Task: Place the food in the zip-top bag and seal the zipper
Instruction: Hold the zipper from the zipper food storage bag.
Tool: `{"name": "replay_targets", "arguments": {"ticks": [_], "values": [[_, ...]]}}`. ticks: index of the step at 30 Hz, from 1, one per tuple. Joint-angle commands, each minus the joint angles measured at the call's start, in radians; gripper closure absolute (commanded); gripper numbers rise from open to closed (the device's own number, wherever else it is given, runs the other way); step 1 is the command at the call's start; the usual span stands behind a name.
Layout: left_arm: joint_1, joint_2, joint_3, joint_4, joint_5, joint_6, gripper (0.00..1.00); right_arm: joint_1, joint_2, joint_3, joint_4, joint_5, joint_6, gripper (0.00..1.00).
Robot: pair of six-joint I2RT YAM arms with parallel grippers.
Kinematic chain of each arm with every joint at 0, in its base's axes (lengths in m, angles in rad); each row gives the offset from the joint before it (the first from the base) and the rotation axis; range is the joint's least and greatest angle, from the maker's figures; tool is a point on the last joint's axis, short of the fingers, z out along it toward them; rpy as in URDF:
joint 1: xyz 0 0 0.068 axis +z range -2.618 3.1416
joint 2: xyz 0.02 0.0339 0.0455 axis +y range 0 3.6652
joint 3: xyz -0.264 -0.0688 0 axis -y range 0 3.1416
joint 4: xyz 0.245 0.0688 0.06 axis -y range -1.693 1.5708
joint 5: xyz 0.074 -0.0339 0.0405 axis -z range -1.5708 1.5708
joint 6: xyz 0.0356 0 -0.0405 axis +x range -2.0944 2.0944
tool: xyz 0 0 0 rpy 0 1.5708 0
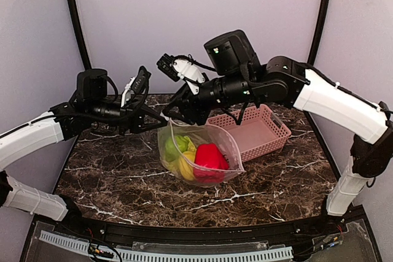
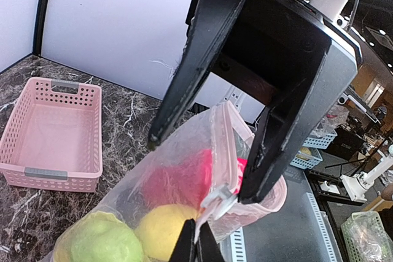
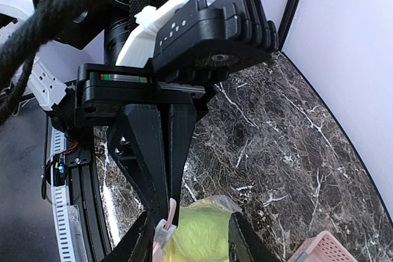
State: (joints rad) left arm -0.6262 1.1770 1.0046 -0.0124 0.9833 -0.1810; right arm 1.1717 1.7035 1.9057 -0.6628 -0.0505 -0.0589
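While the zip-top bag hangs above the counter with the red pepper and green and yellow pieces inside, its zipper looks unsealed, the one step left. The left tool is clamped on the mouth edge; the right tool stands apart astride it. Beyond sits the pink basket. All three views show that grip; the top view shows the whole load.

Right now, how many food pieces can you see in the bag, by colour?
red piece: 1
yellow piece: 1
green piece: 1
Total: 3 showing through the bag; more may be hidden.
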Motion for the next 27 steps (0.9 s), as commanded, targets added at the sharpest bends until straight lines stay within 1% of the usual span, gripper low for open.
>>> {"name": "replay_targets", "arguments": {"ticks": [1, 6, 11, 18, 22, 27], "values": [[-0.001, -0.033, -0.017, 0.048, -0.016, -0.004, 0.99, 0.016, 0.011, 0.025, -0.031, 0.047, 0.025, 0.61], [-0.001, -0.030, -0.018, 0.055, -0.024, -0.011, 0.99, 0.034, 0.013, 0.029, -0.037, 0.047, 0.034, 0.60], [-0.001, -0.030, -0.020, 0.058, -0.027, -0.013, 0.99, 0.040, 0.019, 0.039, -0.044, 0.092, 0.045, 0.61], [-0.001, -0.032, -0.021, 0.061, -0.028, -0.016, 0.99, 0.043, 0.040, 0.056, -0.060, 0.107, 0.055, 0.71], [-0.001, -0.036, -0.024, 0.061, -0.035, -0.015, 0.99, 0.047, 0.052, 0.072, -0.075, 0.109, 0.059, 0.73], [-0.002, -0.042, -0.027, 0.059, -0.046, -0.009, 0.99, 0.051, 0.053, 0.073, -0.082, 0.120, 0.059, 0.80]]}}
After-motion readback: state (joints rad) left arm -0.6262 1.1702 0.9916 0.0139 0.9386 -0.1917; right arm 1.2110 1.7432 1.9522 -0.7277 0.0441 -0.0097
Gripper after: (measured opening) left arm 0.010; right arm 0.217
